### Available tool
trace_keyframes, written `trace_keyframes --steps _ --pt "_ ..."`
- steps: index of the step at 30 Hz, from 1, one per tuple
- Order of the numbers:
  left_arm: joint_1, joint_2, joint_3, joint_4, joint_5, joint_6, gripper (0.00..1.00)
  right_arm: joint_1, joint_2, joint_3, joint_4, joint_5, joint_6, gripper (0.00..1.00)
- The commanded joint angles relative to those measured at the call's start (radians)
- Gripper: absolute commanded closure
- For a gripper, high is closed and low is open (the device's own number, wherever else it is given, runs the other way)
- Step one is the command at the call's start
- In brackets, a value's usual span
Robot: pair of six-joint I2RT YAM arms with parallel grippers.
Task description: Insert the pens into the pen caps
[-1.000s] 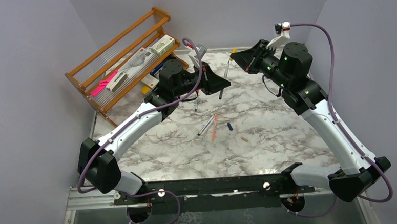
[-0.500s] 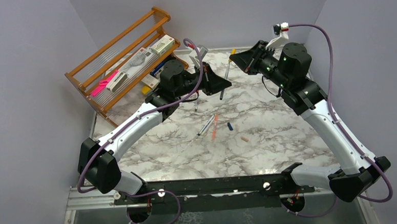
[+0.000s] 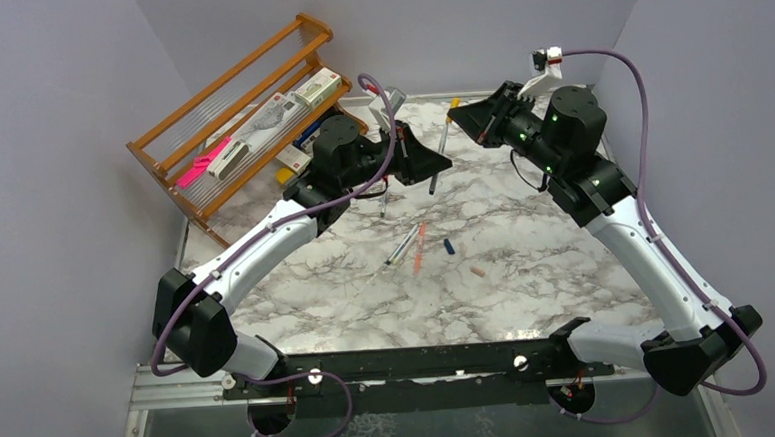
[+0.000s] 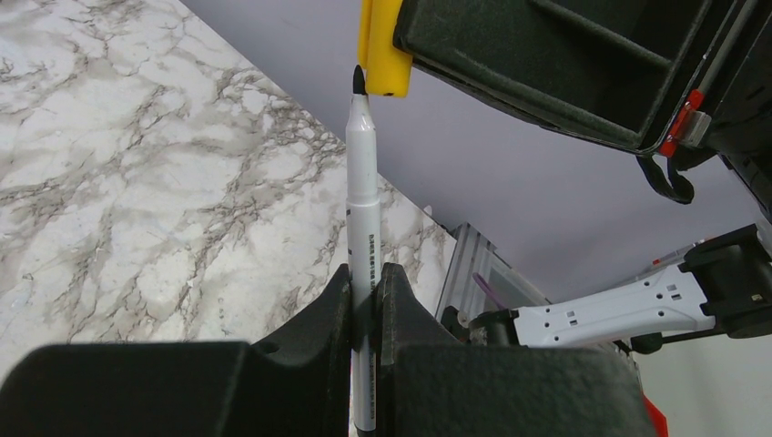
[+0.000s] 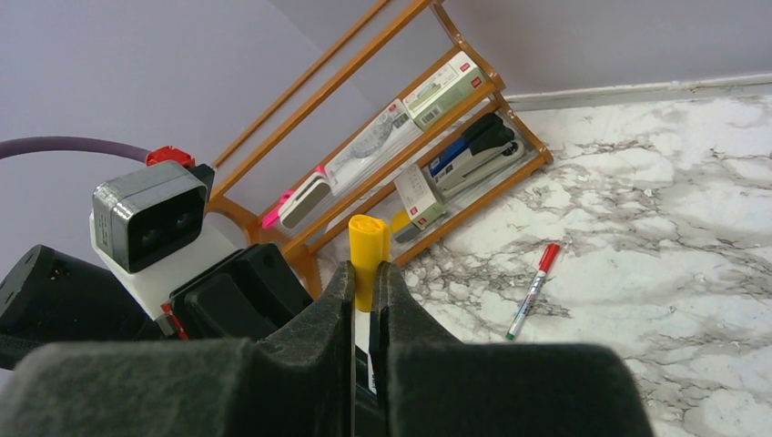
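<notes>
Left wrist view: pinching pen [image 4: 362, 200] in left gripper [image 4: 365, 284], black tip just at rim of cap [image 4: 382, 50], straight ahead. Clamping cap in right gripper [image 5: 366, 278]. Possibly off-centre, hard to tell. Could skid past the rim or bend the tip if pushed askew.

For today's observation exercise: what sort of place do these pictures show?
Probably a robot lab workcell: a marble-patterned tabletop boxed in by plain lilac walls, with a wooden rack of stationery.
</notes>
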Motion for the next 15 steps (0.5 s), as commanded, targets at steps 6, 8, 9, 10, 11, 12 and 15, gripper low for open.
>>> trace_keyframes --steps 6,8,9,10,11,12,15 --pt "-0.006 0.002 0.041 0.047 -0.003 0.002 1.00 -0.005 -0.010 -0.031 0.009 -0.026 -0.019 0.99" --pt "-0.006 0.000 0.039 0.046 -0.003 0.004 1.00 -0.005 -0.011 -0.032 0.010 -0.024 -0.019 0.99" --pt "-0.006 0.000 0.038 0.046 -0.004 0.004 1.00 -0.005 -0.012 -0.031 0.011 -0.021 -0.021 0.99" --pt "-0.007 -0.001 0.037 0.048 -0.004 0.002 1.00 -0.005 -0.012 -0.028 0.013 -0.019 -0.024 0.99" --pt "-0.007 0.000 0.037 0.046 -0.005 0.003 1.00 -0.005 -0.010 -0.023 0.011 -0.014 -0.025 0.99" --pt "-0.006 0.000 0.037 0.046 -0.004 0.003 1.00 -0.005 -0.010 -0.019 0.011 -0.007 -0.027 0.99" --pt "-0.007 0.001 0.041 0.044 -0.003 0.008 1.00 -0.006 -0.019 0.004 0.003 0.047 -0.035 0.99"
